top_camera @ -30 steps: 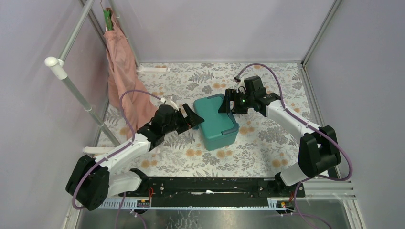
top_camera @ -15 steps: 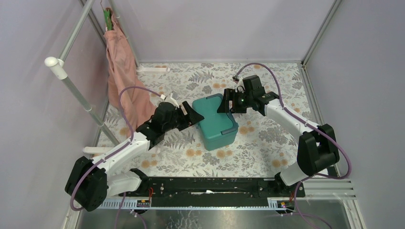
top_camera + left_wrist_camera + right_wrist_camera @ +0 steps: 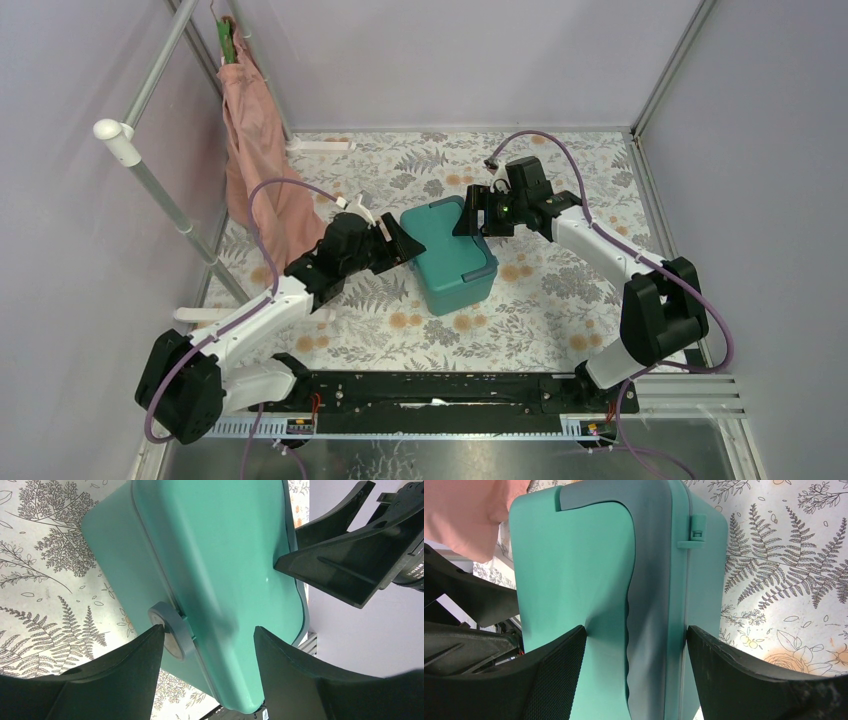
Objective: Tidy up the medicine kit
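The medicine kit (image 3: 450, 255) is a teal box with its lid down, standing mid-table. My left gripper (image 3: 405, 245) straddles its left edge. In the left wrist view the gripper (image 3: 207, 635) has one fingertip against a grey round knob (image 3: 172, 630) on the kit's side (image 3: 215, 555). The other finger hangs a little off the lid. My right gripper (image 3: 470, 222) is at the kit's far right end. In the right wrist view (image 3: 636, 630) it is wide open across the kit (image 3: 574, 570), one finger on the lid beside the grey handle (image 3: 654, 580) and one on the side wall.
A pink cloth (image 3: 262, 170) hangs from a pole at the back left, close behind my left arm. A white-capped slanted pole (image 3: 150, 180) runs along the left side. A small white piece (image 3: 320, 147) lies by the back wall. The kit's latch (image 3: 695, 532) shows on its side.
My left gripper's jaws have narrowed around the kit's left edge. The right gripper and the kit have shifted slightly to the left.
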Controlling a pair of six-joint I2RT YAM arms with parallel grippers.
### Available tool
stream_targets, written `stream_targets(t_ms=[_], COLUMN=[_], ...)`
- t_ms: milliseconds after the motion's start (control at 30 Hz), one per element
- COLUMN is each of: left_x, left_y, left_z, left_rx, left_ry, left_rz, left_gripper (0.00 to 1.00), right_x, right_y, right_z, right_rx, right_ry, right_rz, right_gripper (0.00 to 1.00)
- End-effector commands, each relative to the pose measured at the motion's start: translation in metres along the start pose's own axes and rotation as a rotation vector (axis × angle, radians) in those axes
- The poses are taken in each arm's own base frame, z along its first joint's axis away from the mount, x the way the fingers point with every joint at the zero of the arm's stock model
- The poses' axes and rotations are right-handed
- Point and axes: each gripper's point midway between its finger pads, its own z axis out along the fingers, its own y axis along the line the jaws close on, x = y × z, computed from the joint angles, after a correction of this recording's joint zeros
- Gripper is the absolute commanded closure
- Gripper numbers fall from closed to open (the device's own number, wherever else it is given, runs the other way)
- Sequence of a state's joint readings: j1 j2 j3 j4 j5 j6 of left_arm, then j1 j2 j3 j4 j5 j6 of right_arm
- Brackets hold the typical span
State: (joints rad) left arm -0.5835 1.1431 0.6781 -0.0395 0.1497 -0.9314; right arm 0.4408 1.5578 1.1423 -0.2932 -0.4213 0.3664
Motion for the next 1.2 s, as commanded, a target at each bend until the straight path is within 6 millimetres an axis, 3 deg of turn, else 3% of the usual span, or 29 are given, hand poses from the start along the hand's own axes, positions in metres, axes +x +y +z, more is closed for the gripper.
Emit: stream_targets(t_ms=[0, 400, 600, 1167], left_x=[-0.011, 0.000, -0.003, -0.006], left_y=[-0.029, -0.036, -0.040, -0.043], left_z=[-0.009, -0.008, -0.010, -0.015], left_rx=[0.075, 0.086, 0.096, 0.085], left_ry=[-0.029, -0.007, -0.015, -0.024], left_rz=[0.032, 0.034, 0.038, 0.049], left_gripper=[0.28, 0.33, 0.38, 0.40], right_x=[0.026, 0.026, 0.027, 0.030], right_y=[-0.005, -0.004, -0.005, -0.004], right_z=[0.012, 0.012, 0.013, 0.015], right_rx=[0.031, 0.036, 0.038, 0.038], right_ry=[0.098, 0.102, 0.104, 0.114], right_rz=[-0.015, -0.022, -0.019, -0.021], right_gripper=[0.21, 0.22, 0.22, 0.22])
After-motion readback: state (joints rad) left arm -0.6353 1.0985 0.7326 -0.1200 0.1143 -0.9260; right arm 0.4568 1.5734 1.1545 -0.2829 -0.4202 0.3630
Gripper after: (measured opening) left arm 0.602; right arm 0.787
